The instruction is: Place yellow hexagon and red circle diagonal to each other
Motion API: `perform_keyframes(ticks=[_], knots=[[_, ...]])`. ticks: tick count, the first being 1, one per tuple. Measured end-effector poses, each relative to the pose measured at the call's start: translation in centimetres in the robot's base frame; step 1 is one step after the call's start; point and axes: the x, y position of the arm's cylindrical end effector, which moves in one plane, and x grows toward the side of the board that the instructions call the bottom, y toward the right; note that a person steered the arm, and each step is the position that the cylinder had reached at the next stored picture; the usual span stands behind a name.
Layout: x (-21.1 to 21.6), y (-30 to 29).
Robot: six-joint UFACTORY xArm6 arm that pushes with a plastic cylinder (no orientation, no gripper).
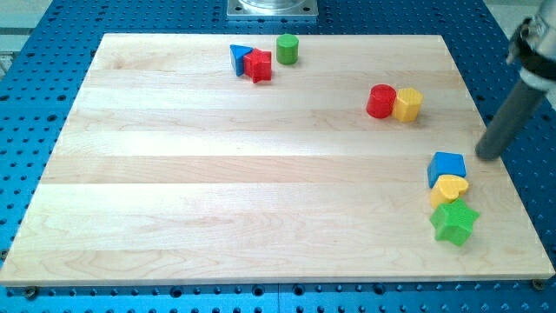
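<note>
The yellow hexagon (407, 103) sits on the board at the view's upper right, touching the red circle (380, 101) on its left; the two stand side by side in a row. My tip (483, 156) is at the view's right edge of the board, below and to the right of the yellow hexagon and just above and right of the blue cube (446, 168). It touches no block.
A yellow heart (449, 189) and a green star (454, 222) lie in a column below the blue cube. At the view's top, a blue triangle (239, 57), a red star (257, 65) and a green cylinder (287, 49) cluster. The wooden board (217, 174) lies on a blue perforated table.
</note>
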Motion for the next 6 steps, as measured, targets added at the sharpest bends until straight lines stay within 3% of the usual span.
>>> perform_keyframes(ticks=[2, 3, 4, 5, 6], knots=[[-11.8, -2.7], [-13.2, -7.9], [-10.3, -10.2], [-5.2, -9.6], [-2.9, -8.1]])
